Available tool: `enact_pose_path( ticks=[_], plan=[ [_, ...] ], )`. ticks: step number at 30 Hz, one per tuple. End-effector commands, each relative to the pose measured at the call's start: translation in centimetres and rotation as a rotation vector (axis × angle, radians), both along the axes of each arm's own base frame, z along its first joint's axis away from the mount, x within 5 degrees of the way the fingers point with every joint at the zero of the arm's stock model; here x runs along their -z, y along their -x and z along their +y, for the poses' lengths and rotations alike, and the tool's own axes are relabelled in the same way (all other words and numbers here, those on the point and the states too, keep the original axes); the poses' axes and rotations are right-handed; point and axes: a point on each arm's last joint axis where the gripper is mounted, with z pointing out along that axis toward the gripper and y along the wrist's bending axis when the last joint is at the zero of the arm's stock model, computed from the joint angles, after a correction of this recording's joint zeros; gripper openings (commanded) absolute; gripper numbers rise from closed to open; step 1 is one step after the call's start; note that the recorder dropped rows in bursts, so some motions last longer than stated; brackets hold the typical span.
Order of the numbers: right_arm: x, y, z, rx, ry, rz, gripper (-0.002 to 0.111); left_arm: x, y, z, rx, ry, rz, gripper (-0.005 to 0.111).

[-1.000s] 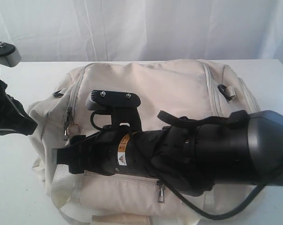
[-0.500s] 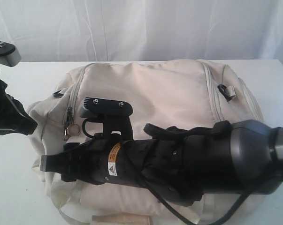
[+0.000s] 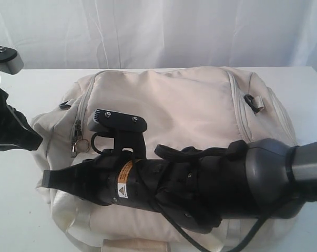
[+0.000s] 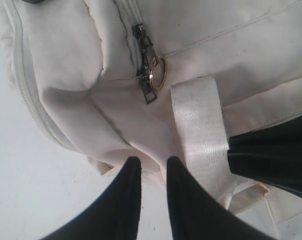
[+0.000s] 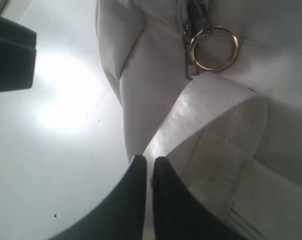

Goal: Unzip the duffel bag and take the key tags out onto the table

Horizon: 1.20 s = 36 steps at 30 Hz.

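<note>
unzip step, bag (image 3: 190, 100) not yet open. your right gripper (image 5: 147, 159) looks clamped on strap (image 5: 211, 120) just beside pull (image 5: 191, 67); left gripper (image 4: 153, 161) apart, empty, near pull. next: grip pull.

Cream-white fabric duffel bag (image 3: 174, 100) lying flat across the centre of the frame, zipped shut, metal zipper pulls (image 3: 77, 137) with brass ring (image 4: 158, 74) at its left end, shiny satin strap (image 4: 198, 125) lower left, on white table (image 3: 21, 210)
</note>
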Motion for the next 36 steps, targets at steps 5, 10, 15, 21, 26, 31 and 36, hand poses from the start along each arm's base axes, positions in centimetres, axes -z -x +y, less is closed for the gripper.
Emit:
enact_pose_path(
  ticks=[5, 10, 15, 21, 26, 31, 36],
  plan=[
    [-1.2, 0.2, -0.5, -0.011, 0.013, -0.014, 0.0, -0.4, 0.3, -0.1, 0.006, 0.014, -0.003, 0.025],
    [-3.2, 0.6, -1.4, -0.032, 0.035, -0.05, 0.0, -0.4, 0.3, -0.1, 0.006, 0.014, -0.006, 0.025],
    [-4.7, 1.0, -2.5, -0.031, 0.069, -0.057, 0.0, -0.4, 0.3, -0.1, 0.006, 0.014, -0.006, 0.025],
    [-3.3, 0.8, -2.4, -0.019, 0.129, -0.019, 0.017, -0.4, 0.3, -0.1, 0.006, 0.014, -0.006, 0.025],
    [-2.1, 0.5, -1.2, -0.028, 0.062, -0.028, 0.056, -0.4, 0.3, -0.1, 0.006, 0.014, -0.006, 0.025],
    [-0.8, 0.2, -0.2, -0.011, 0.016, 0.007, 0.057, -0.4, 0.3, -0.1, 0.006, 0.014, -0.006, 0.025],
    [0.4, -0.3, 1.0, -0.015, 0.0, 0.009, 0.054, -0.4, 0.3, -0.2, 0.004, 0.021, -0.006, 0.025]
  ],
)
